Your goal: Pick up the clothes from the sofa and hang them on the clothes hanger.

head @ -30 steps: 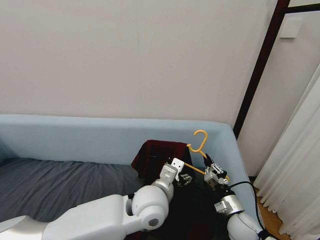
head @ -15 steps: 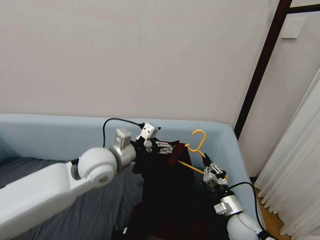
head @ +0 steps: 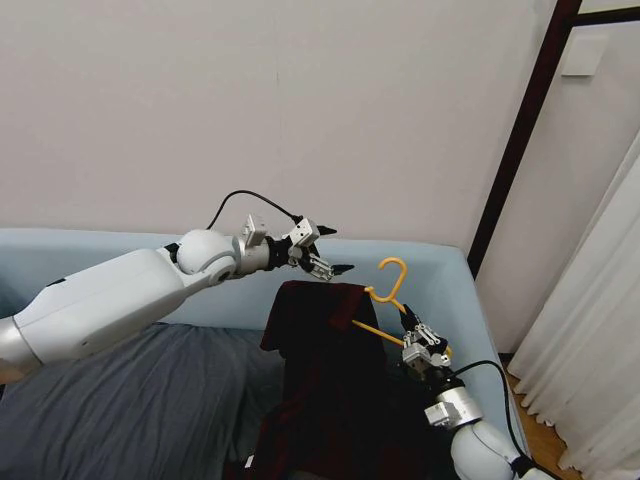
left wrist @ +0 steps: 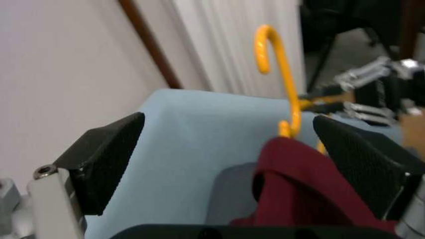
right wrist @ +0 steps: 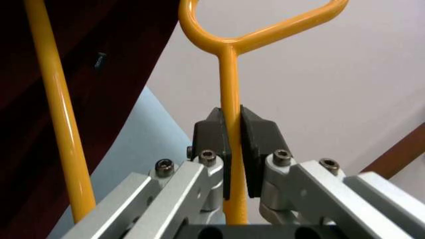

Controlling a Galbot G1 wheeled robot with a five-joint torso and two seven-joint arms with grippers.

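A dark red garment (head: 325, 370) hangs draped over one arm of a yellow clothes hanger (head: 388, 292), above the light blue sofa (head: 120, 275). My right gripper (head: 422, 345) is shut on the hanger just below its hook; in the right wrist view its pads (right wrist: 214, 144) clamp the yellow rod (right wrist: 230, 124). My left gripper (head: 328, 252) is open, raised just above the garment's top edge and holding nothing. In the left wrist view the hanger hook (left wrist: 275, 64) and the red cloth (left wrist: 305, 194) lie between its spread fingers (left wrist: 106, 154), apart from them.
The sofa seat carries a grey cover (head: 120, 400). A plain wall rises behind the sofa. At the right stand a dark door frame (head: 515, 150) and white curtains (head: 595, 330).
My left gripper let go of the garment and rose up and back toward the wall, now open. The garment stays draped on the hanger. The right gripper has barely moved.
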